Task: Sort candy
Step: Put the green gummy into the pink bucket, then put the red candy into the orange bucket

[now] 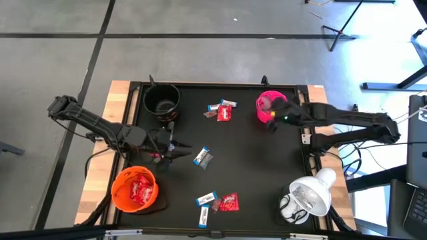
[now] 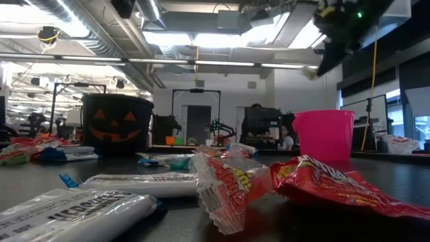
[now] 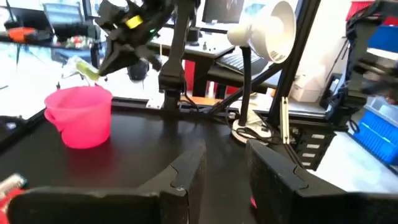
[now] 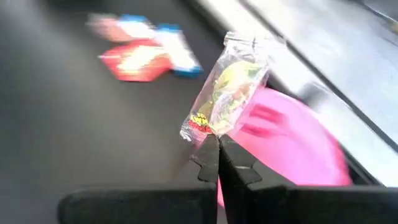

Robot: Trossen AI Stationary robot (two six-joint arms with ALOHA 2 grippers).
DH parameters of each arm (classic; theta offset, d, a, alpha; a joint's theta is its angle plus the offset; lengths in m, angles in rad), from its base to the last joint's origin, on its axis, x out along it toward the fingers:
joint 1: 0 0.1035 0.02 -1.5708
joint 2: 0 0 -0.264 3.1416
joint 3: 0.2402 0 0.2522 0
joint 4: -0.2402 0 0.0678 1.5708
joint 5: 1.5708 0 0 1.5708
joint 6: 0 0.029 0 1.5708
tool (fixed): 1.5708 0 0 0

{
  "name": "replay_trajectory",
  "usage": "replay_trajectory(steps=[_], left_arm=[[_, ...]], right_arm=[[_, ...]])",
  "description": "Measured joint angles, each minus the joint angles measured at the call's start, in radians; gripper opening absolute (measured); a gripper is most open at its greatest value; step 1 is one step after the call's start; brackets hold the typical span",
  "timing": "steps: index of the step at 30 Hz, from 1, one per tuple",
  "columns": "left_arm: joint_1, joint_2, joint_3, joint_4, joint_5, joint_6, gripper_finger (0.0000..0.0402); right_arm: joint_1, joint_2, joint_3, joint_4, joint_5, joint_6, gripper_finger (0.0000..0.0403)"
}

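My right gripper hangs over the pink bowl at the table's far right, shut on a clear-wrapped candy with yellow-green contents. The left wrist view shows that candy above the pink bowl. My left gripper is open, low over the table's left middle, beside a blue-and-white candy; a scrap of red shows under it. Red and blue-and-white candies lie in a far cluster and a near one. The orange bowl holds red candies. My right gripper pinches the clear-wrapped candy by one end of its wrapper, between the two fingertips. The candy is lifted clear and sticks out beyond the fingertips, above the pink bowl.
A black pumpkin-face bowl stands at the far left. A white desk lamp sits at the near right corner. A lone blue-and-white candy lies in the middle, between the candy clusters.
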Motion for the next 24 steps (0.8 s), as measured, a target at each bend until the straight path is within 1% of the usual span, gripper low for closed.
replay_trajectory(steps=[2, 5, 8, 10, 12, 15, 17, 20, 21, 22, 24], left_arm=[[0.001, 0.000, 0.000, 0.010, -0.003, 0.027, 0.0105], [0.008, 0.000, 0.000, 0.013, -0.016, 0.053, 0.0105], [0.012, 0.000, 0.000, 0.006, -0.020, 0.061, 0.0105], [0.011, -0.004, 0.000, -0.021, -0.020, 0.100, 0.0105], [0.012, -0.013, 0.000, -0.032, -0.020, 0.115, 0.0105], [0.038, -0.023, 0.001, 0.000, -0.024, 0.116, 0.0105], [0.058, -0.021, 0.001, 0.002, -0.023, 0.120, 0.0105], [0.092, -0.021, 0.001, 0.002, 0.010, 0.159, 0.0105], [0.102, -0.021, 0.001, 0.002, 0.022, 0.167, 0.0105], [0.111, -0.021, 0.001, 0.004, 0.032, 0.168, 0.0105], [0.123, -0.021, 0.001, 0.012, 0.043, 0.152, 0.0105]], right_arm=[[-0.070, -0.021, -0.014, -0.050, 0.024, 0.030, 0.0001], [-0.178, -0.034, -0.037, -0.078, -0.012, 0.027, 0.0001], [-0.265, -0.032, -0.055, -0.072, -0.039, -0.017, 0.0002], [-0.313, -0.028, -0.066, -0.074, -0.039, -0.074, 0.0012], [-0.346, -0.029, -0.073, -0.075, -0.045, -0.119, 0.0032], [-0.378, -0.029, -0.080, -0.075, -0.057, -0.149, 0.0075], [-0.388, -0.029, -0.080, -0.068, -0.057, -0.170, 0.0105], [-0.385, -0.029, -0.080, -0.042, -0.064, -0.174, 0.0143], [-0.385, -0.030, -0.080, -0.025, -0.086, -0.174, 0.0153], [-0.385, -0.033, -0.079, -0.012, -0.140, -0.174, 0.0161], [-0.385, -0.039, -0.077, 0.045, -0.311, -0.162, 0.0172]])
